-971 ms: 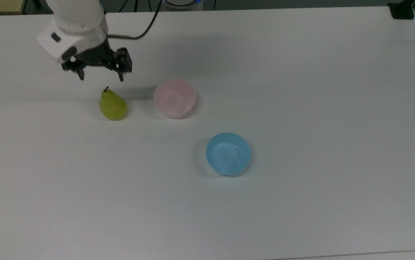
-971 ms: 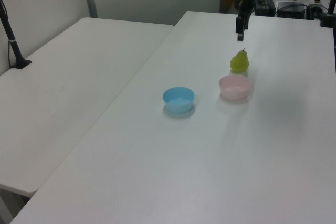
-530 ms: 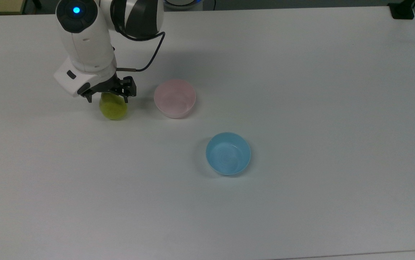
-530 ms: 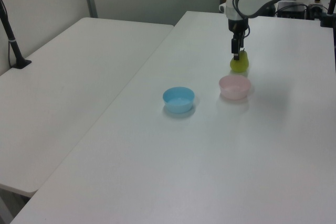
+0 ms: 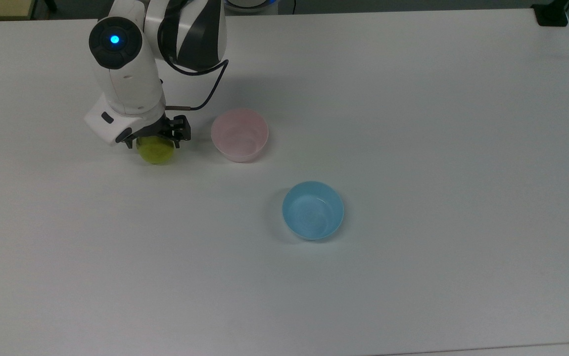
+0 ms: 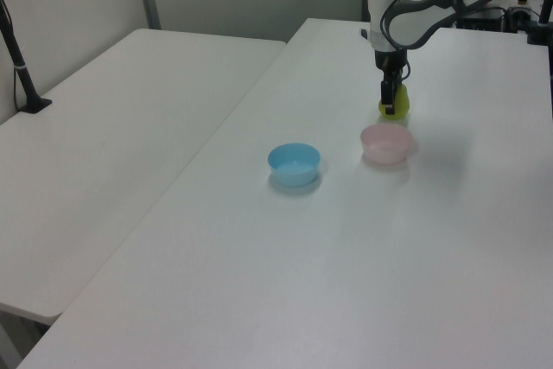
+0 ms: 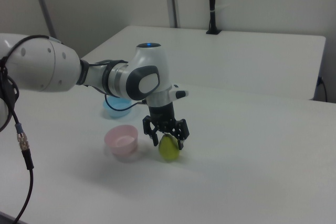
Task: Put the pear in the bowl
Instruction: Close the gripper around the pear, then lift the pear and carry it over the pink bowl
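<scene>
The yellow-green pear stands on the white table, left of the pink bowl in the top view. My gripper is lowered over the pear's top, open, with one black finger on each side of the fruit. The arm's hand hides the pear's stem and upper half in the top view. The pink bowl holds nothing.
A light blue bowl sits nearer the table's middle, to the lower right of the pink bowl in the top view. A second white table adjoins on the left view's left.
The gripper has come down from above and behind the pear until its fingers straddle the fruit. The pear and both bowls have stayed put.
</scene>
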`<act>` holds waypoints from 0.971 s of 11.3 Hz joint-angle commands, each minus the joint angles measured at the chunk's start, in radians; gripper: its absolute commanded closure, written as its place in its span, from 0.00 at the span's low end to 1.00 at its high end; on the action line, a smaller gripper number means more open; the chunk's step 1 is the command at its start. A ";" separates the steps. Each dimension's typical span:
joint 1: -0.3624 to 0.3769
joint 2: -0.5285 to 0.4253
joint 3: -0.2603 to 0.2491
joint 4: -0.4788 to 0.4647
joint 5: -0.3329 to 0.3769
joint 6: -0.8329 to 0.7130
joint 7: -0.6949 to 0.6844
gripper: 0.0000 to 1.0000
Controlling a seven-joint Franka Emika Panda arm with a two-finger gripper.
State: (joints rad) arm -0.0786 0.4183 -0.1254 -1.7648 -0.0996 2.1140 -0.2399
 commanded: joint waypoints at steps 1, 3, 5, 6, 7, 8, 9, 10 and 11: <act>0.002 -0.003 -0.002 -0.018 -0.022 0.032 -0.027 0.25; 0.002 -0.004 -0.002 -0.018 -0.023 0.030 -0.029 0.55; 0.002 -0.030 -0.002 -0.016 -0.023 0.012 -0.038 0.65; 0.000 -0.064 -0.002 -0.012 -0.023 -0.029 -0.044 0.65; 0.000 -0.100 -0.002 0.002 -0.023 -0.081 -0.044 0.65; 0.000 -0.131 -0.002 0.030 -0.022 -0.126 -0.044 0.65; 0.000 -0.154 -0.003 0.069 -0.019 -0.185 -0.042 0.65; 0.000 -0.168 -0.003 0.117 -0.015 -0.256 -0.042 0.65; 0.002 -0.179 -0.002 0.169 -0.009 -0.326 -0.041 0.65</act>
State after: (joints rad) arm -0.0788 0.2877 -0.1262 -1.6770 -0.1072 1.9293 -0.2616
